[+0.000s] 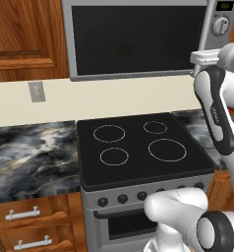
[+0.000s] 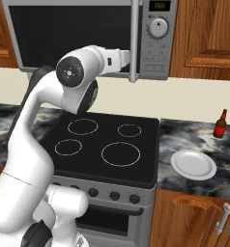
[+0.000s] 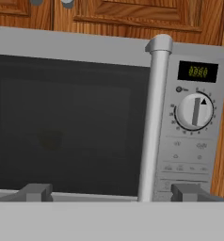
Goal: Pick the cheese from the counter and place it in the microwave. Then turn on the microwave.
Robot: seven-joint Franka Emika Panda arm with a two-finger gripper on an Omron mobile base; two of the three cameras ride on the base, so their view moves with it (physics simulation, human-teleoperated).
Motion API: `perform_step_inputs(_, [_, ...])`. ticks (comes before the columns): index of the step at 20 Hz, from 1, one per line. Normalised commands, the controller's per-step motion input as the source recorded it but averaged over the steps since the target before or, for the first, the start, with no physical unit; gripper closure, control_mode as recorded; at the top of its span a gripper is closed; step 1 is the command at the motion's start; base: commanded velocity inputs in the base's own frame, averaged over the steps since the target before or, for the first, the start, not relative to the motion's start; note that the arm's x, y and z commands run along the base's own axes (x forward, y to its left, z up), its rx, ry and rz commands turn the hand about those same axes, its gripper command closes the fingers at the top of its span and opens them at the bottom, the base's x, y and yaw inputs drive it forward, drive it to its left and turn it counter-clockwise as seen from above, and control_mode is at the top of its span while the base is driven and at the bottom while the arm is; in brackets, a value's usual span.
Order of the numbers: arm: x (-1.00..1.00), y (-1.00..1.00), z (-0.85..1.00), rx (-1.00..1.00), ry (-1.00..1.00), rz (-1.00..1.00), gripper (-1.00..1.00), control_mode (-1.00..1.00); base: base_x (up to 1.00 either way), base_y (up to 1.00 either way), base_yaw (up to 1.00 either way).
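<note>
The gripper (image 3: 111, 192) stands fully open and holds nothing; in the hand view its two finger tips (image 3: 36, 192) rise far apart at 7 and 5 o'clock, facing the microwave (image 3: 85, 122).

In the right base view the arm rises from 7 o'clock and bends over the stovetop (image 2: 100, 144), with the hand reaching toward the bar handle (image 2: 134, 43) at 12 o'clock. The stovetop carries four ring marks and sits above an oven with black knobs (image 2: 114, 195).

To the stove's right, at 4 o'clock, the counter (image 2: 184, 132) bears a white plate (image 2: 193, 164). A brown bottle (image 2: 220, 124) stands upright beyond the plate, near the back wall, apart from it. A further stretch of counter lies left of the stove in the left base view (image 1: 33, 147), over wooden drawers (image 1: 25, 221).

The cheese cannot be made out in any view.

Farthest, the microwave hangs above the stove with its dark glass door shut. Right of the handle sit the white knob (image 3: 194, 111) and the green display (image 3: 197, 71).
</note>
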Motion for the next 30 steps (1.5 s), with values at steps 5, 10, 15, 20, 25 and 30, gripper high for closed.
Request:
perform_step_inputs(5, [-0.11, -0.19, -0.07, 0.00, 0.00, 0.00, -1.00, -1.00, 0.00, 0.00, 0.00])
perform_step_inputs(10, [-0.08, -0.18, -0.04, 0.00, 0.00, 0.00, -1.00, -1.00, 0.00, 0.00, 0.00])
perform_step_inputs(15, [0.00, -0.07, -0.01, 0.00, 0.00, 0.00, -1.00, -1.00, 0.00, 0.00, 0.00])
perform_step_inputs(20, [0.00, -0.22, 0.00, 0.00, 0.00, 0.00, -1.00, -1.00, 0.00, 0.00, 0.00])
perform_step_inputs(25, [0.00, -0.27, -0.09, 0.00, 0.00, 0.00, -1.00, -1.00, 0.00, 0.00, 0.00])
perform_step_inputs(30, [0.00, -0.24, -0.10, 0.00, 0.00, 0.00, -1.00, -1.00, 0.00, 0.00, 0.00])
